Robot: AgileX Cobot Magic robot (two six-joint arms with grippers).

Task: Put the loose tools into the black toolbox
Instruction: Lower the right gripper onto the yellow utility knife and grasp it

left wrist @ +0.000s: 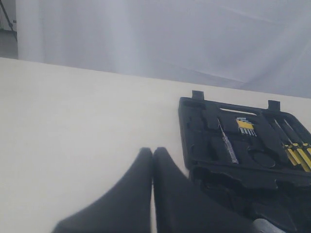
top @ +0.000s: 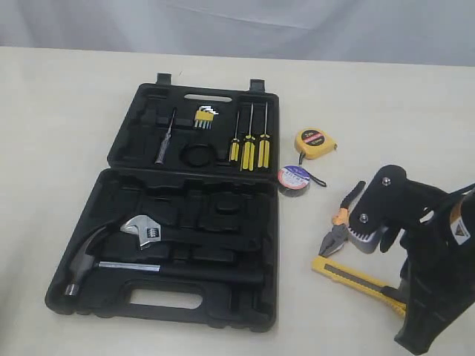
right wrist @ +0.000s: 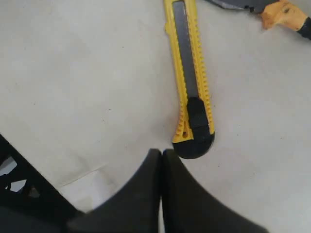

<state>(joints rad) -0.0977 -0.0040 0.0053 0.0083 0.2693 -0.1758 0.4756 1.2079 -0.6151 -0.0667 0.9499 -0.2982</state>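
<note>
Right wrist view: yellow utility knife (right wrist: 191, 73), black slider (right wrist: 198, 112).

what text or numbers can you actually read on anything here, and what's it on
No text is legible in any view.
tape measure: round red label, print too small to read.
roll of electrical tape: printed label on its face, blurred.
white sticker on the right arm: too small to read.
utility knife: no lettering visible.
</note>
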